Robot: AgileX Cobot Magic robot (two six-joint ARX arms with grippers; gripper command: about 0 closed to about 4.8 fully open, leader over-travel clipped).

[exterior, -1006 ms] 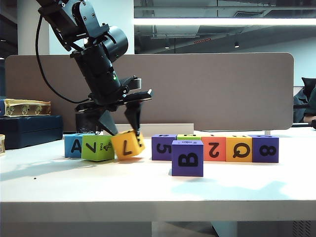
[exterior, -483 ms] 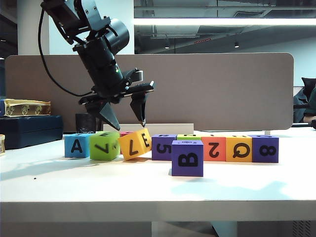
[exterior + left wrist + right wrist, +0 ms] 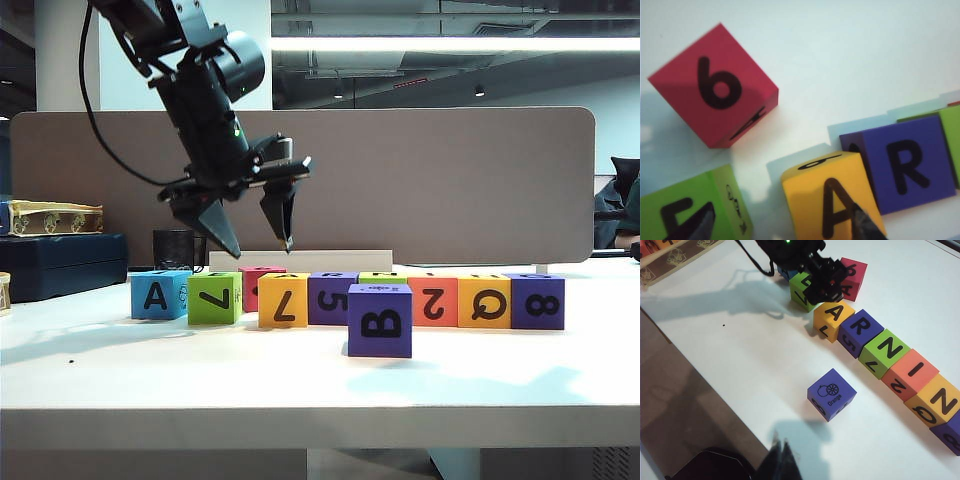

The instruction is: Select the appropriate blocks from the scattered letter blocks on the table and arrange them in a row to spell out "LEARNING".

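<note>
Hovers with the left hand [image 3: 256, 240] spread wide and holding nothing, just above the yellow A block [image 3: 283, 300] and the green block [image 3: 215, 298] beside it. Keeps the right hand [image 3: 782, 456] narrow, tips together and empty, high over the near edge of the bench [image 3: 300, 390], well apart from the row.

Probably light and fairly stiff, going by the matte, foam-like faces: unlikely to slip or break. Best taken from above on two opposite side faces. Needs the front and back faces where neighbours touch, as the yellow one touches the purple R block [image 3: 860, 332].

Counts ten letter blocks on the bench: three purple, two yellow, two green, one blue [image 3: 159, 295], one red [image 3: 715, 87], one orange-red [image 3: 910, 374]. Finds one purple block [image 3: 831, 394] alone in front of the row.
</note>
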